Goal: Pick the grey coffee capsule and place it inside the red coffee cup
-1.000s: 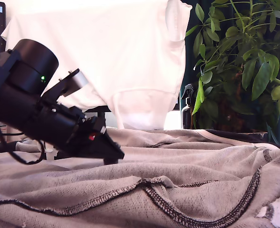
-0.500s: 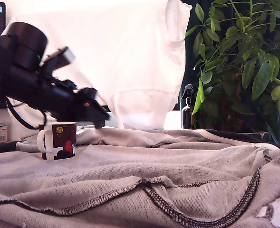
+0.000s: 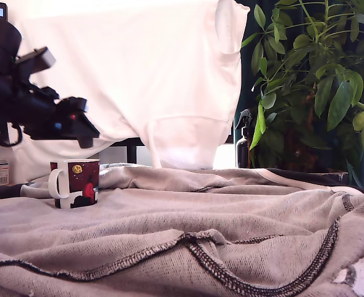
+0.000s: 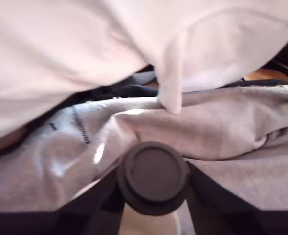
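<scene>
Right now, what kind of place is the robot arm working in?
Probably a room in a home, not a workshop: a wrinkled grey sweatshirt-like cloth covers the surface, a white fabric garment hangs behind it, and a leafy green houseplant stands at the exterior view's right.

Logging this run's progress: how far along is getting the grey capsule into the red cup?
Done: the grey coffee capsule is picked up, clamped in the gripper. In hand: in the exterior view the gripper hangs above the red coffee cup. Left: lowering and releasing the capsule into the cup.
</scene>
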`<state>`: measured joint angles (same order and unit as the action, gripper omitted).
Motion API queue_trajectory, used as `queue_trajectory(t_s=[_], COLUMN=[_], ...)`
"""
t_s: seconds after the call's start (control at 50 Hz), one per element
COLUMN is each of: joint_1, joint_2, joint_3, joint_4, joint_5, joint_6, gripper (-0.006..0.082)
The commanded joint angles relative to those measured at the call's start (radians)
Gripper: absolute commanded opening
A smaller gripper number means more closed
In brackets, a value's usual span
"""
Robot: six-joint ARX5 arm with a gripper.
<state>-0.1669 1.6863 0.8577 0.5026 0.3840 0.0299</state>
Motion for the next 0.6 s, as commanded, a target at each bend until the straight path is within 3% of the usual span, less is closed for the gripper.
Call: queue_trajectory(t_s=[0.0,0.18,0.22,0.32,0.36,0.52,0.58], joint_1=[0.017,0.027,0.027,0.027,0.027,0.027,0.027], joint_2=[-0.014,-0.013,-0.013,-0.013,-0.013,-0.019,-0.033], joint_3=[0.000,0.000,0.000,0.000,0.000,0.000,0.001], joint_4=[-0.023,-0.100,-0.108,-0.112,-0.113,-0.125,-0.145], joint_5=[0.001,0.001,0.001,0.001,0.001,0.001,0.001], joint_6=[-0.003,-0.003,-0.003,-0.003,-0.003,-0.003,-0.003], gripper=[0.0269,0.0303,0.0364,0.0624,0.0677,0.0680,0.0640])
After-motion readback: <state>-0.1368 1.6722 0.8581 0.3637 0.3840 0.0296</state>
